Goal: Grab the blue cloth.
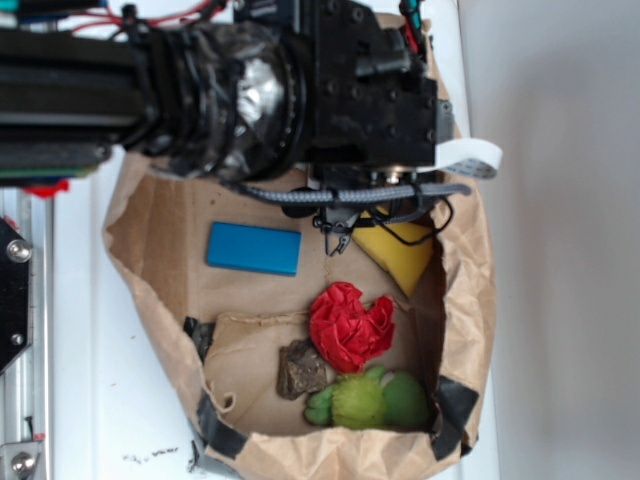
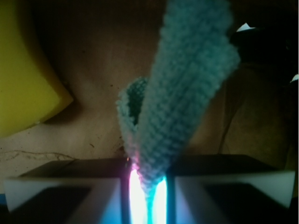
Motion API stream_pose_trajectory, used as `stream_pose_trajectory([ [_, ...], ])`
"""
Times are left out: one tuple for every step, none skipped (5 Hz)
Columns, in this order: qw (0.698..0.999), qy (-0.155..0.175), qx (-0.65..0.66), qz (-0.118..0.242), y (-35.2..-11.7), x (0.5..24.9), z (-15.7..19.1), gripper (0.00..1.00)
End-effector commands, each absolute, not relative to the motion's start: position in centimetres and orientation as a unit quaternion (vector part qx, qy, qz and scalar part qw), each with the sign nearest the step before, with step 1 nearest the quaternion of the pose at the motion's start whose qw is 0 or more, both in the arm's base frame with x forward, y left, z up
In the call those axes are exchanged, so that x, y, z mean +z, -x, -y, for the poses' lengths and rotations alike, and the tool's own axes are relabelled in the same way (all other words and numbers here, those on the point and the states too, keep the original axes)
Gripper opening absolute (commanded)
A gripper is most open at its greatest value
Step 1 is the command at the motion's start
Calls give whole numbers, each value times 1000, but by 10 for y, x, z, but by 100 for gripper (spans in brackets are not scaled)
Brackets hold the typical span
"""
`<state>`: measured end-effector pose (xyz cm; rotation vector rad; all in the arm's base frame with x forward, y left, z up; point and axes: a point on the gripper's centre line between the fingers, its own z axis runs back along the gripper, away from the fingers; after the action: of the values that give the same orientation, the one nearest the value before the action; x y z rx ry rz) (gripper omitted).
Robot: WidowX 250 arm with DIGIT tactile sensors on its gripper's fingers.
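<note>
In the wrist view the blue cloth, a pale teal terry rag, hangs in a long fold away from my gripper. The jaws are closed on its lower end, with the fabric pinched in the narrow gap between them. It hangs over the brown paper floor. In the exterior view my arm is over the top of the paper-lined tray. It hides both the cloth and the fingers there.
A yellow sponge lies just below the wrist, seen at the left in the wrist view. A hard blue block, a red crumpled piece, a brown lump and a green toy lie inside the crumpled paper wall.
</note>
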<state>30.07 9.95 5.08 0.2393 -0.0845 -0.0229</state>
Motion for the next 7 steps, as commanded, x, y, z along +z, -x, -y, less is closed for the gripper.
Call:
stream_pose_trajectory([
  [995,-73,-21,65,-289,108,-87,0],
  [996,-47,-18,70,-282,128,-76,0],
  [997,-24,-12,74,-278,147,-68,0],
  [997,-2,16,80,-274,163,-61,0],
  [994,22,39,97,-272,176,-52,0],
  [990,43,52,125,-272,186,-40,0],
  [988,54,55,135,-274,193,-36,0],
])
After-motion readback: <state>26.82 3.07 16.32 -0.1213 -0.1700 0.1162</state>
